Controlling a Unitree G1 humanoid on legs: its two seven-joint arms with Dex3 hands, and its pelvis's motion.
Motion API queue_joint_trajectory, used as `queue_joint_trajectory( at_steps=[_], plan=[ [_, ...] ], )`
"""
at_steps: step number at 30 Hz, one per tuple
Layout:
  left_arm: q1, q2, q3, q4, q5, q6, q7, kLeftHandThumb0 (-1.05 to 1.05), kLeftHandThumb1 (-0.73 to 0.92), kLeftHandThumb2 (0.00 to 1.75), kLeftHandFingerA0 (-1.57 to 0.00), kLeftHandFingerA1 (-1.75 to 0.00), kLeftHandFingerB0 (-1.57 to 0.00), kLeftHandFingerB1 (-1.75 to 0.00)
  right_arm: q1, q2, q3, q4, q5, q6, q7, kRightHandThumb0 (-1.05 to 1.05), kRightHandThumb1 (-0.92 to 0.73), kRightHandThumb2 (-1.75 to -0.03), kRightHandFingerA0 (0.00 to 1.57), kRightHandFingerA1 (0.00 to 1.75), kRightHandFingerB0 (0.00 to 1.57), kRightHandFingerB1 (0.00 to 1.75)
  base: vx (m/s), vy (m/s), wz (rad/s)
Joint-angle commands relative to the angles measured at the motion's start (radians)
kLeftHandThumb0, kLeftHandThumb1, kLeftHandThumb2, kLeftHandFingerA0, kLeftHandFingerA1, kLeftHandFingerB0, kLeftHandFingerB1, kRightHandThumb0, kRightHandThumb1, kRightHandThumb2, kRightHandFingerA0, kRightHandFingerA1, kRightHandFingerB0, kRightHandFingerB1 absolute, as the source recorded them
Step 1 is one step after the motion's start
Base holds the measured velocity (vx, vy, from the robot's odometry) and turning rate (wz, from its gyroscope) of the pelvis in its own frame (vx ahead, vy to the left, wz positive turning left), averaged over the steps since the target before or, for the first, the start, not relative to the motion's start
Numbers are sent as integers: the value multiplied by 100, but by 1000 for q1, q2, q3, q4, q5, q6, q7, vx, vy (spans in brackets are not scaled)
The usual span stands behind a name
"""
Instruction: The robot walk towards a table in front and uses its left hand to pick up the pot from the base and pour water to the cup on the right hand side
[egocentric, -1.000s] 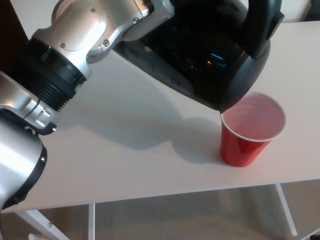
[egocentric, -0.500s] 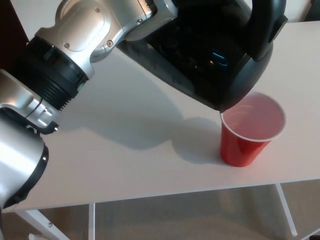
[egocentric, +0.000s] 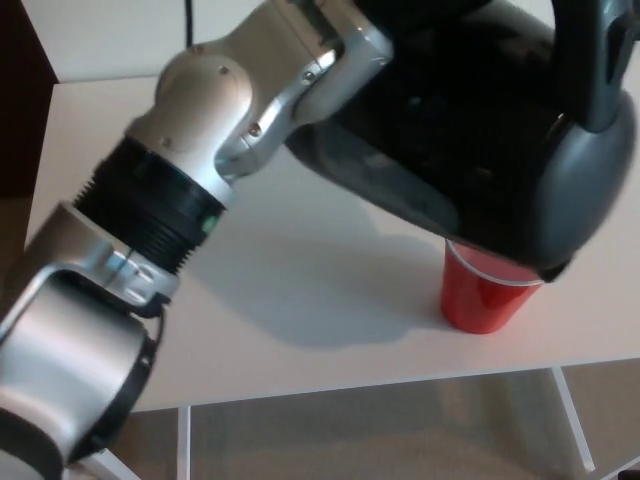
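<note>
With the black kettle (egocentric: 470, 150) tilted at upper right over the red cup (egocentric: 483, 297) on the table (egocentric: 300, 290), hiding its mouth, and the left robot hand's grip unseen, water could overshoot or topple the cup.

We are finding no readable text, label, brand, number or sign anywhere in the head view. We are checking the pot (egocentric: 480, 150): its dark body is showing only glare and reflections, no lettering. The red cup (egocentric: 480, 300) is bearing no print on its visible wall. The silver arm (egocentric: 200, 190) casing is showing screws and a small green spot, but no legible marking.
</note>
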Motion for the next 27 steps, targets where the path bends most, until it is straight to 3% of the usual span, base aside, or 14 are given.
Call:
queue_joint_trajectory(
  at_steps=[1, 2, 8, 9, 13, 16, 19, 20, 21, 24, 25, 27],
  plan=[
    [-21, -187, 435, -125, -569, 544, -331, -8, 79, 75, -90, -158, -74, -129, 12, -20, 5, -3, -10, -17, 10, -40, -55, -56, 78, 48, 60, 43, 0, 0, 0],
    [-21, -186, 476, -115, -606, 565, -340, -12, 79, 75, -94, -147, -77, -119, 16, -22, 7, -1, -12, -22, 13, -41, -55, -56, 77, 49, 60, 43, 0, 0, 0],
    [4, -190, 630, -110, -738, 648, -377, -10, 74, 79, -100, -138, -79, -113, 17, -21, 21, 4, -28, -7, -7, -40, -57, -57, 79, 48, 61, 42, 0, 0, 0],
    [15, -186, 649, -116, -747, 665, -389, -7, 74, 80, -97, -144, -78, -115, 16, -20, 20, 3, -27, -3, -8, -40, -57, -57, 79, 47, 61, 42, 0, 0, 0],
    [60, -171, 715, -135, -782, 701, -420, -5, 74, 78, -98, -143, -79, -112, 14, -17, 10, 6, -14, 2, 6, -37, -57, -57, 78, 48, 60, 42, 0, 0, 0],
    [94, -167, 766, -150, -821, 716, -438, -4, 73, 80, -89, -158, -74, -119, 11, -14, 8, 7, -11, 7, 6, -37, -58, -57, 78, 48, 61, 42, 0, 0, 0],
    [114, -168, 803, -163, -850, 731, -452, -4, 72, 81, -82, -160, -71, -119, 12, -14, 10, 6, -13, 9, 4, -37, -57, -56, 78, 48, 60, 42, 0, 0, 0],
    [128, -172, 842, -175, -885, 757, -452, -6, 72, 83, -95, -159, -74, -118, 13, -13, 15, 6, -18, 6, 7, -37, -58, -57, 75, 48, 59, 43, 0, 0, 0],
    [145, -170, 868, -181, -907, 767, -457, -10, 61, 104, -119, -132, -75, -102, 14, -13, 19, 6, -22, 2, 9, -37, -58, -56, 74, 48, 60, 43, 0, 0, 0],
    [171, -166, 893, -185, -923, 769, -472, -11, 61, 103, -117, -132, -74, -103, 15, -15, 24, 5, -25, -2, 14, -37, -58, -57, 73, 48, 58, 43, 0, 0, 0],
    [185, -164, 907, -183, -937, 767, -481, -9, 73, 82, -91, -161, -67, -123, 14, -16, 24, 6, -25, -1, 14, -38, -56, -56, 74, 48, 59, 43, 0, 0, 0],
    [208, -163, 928, -181, -945, 772, -486, -7, 71, 83, -93, -163, -70, -124, 14, -16, 25, 6, -24, 1, 15, -37, -57, -56, 73, 47, 58, 42, 0, 0, 0]
  ],
)
